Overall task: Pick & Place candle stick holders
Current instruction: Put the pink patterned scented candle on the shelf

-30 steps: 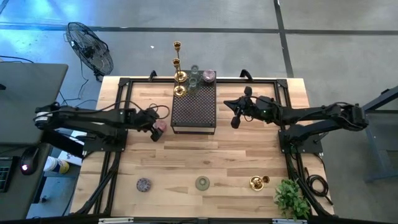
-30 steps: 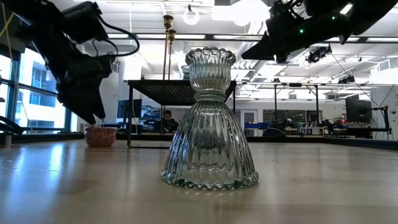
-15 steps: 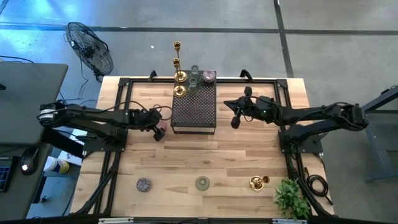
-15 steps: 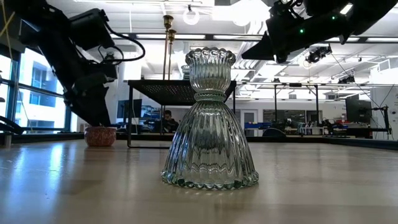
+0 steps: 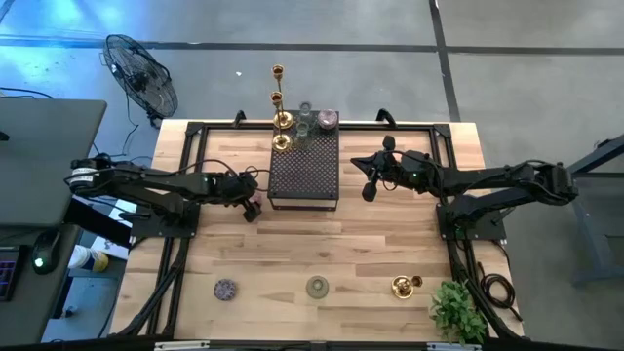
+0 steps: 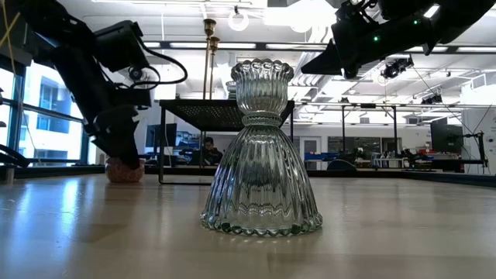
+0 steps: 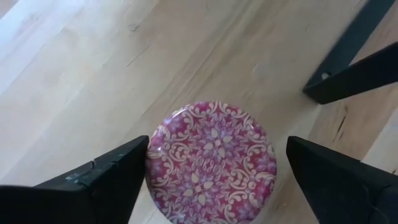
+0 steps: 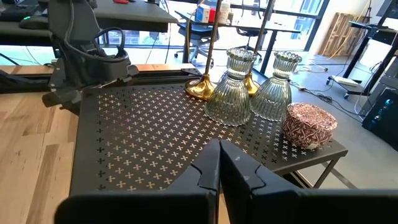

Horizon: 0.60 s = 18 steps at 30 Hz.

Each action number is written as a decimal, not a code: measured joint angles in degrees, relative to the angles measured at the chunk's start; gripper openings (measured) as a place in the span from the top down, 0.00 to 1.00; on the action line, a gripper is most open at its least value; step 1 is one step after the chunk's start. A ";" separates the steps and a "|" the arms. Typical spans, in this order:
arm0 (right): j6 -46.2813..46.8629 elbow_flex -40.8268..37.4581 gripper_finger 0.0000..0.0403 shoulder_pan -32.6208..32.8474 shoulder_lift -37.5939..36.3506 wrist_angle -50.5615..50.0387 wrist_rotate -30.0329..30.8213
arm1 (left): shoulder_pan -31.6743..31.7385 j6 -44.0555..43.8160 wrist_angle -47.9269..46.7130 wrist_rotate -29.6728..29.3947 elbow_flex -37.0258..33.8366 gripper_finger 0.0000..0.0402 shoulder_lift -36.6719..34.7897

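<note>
A stubby pink patterned cup [image 7: 211, 165] stands on its base on the table, left of the dark dotted box [image 5: 304, 175]. My left gripper [image 7: 217, 155] is open and low over the cup, one finger [image 7: 106, 180] on each side of it. The gripper hides part of the cup in the high view [image 5: 251, 207]. My right gripper [image 5: 370, 185] is shut and empty, held above the table right of the box. On the box's far end stand gold candlesticks [image 5: 282, 119], two clear glass holders [image 8: 249, 87] and another pink cup [image 8: 309, 124].
Near the front edge stand a grey-purple cup [image 5: 225, 289], a greenish ribbed glass holder [image 5: 317, 287] that fills the low view [image 6: 262, 155], and a gold holder [image 5: 405, 286]. A leafy plant [image 5: 456, 312] sits at the front right corner.
My left gripper has gone down and a little toward the table's right edge. It now stands low over the pink cup with its fingers on either side. The cup has stayed where it was.
</note>
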 joint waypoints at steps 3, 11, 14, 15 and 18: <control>0.00 0.00 1.00 0.00 0.00 -0.02 0.00 | 0.00 0.00 -0.17 -0.17 0.00 0.17 0.00; 0.00 0.00 1.00 0.00 0.00 -0.04 0.00 | 0.00 0.00 -0.15 0.50 0.00 0.29 -0.04; 0.00 0.00 1.00 0.00 0.00 -0.04 0.00 | 0.00 0.00 0.01 3.19 0.02 0.25 -0.11; 0.00 0.00 1.00 0.00 0.00 -0.04 0.00 | 0.00 0.02 -0.03 4.29 0.06 0.24 -0.17; 0.00 0.00 1.00 0.00 0.00 -0.07 0.00 | 0.00 0.00 -1.10 7.72 0.07 0.24 -1.15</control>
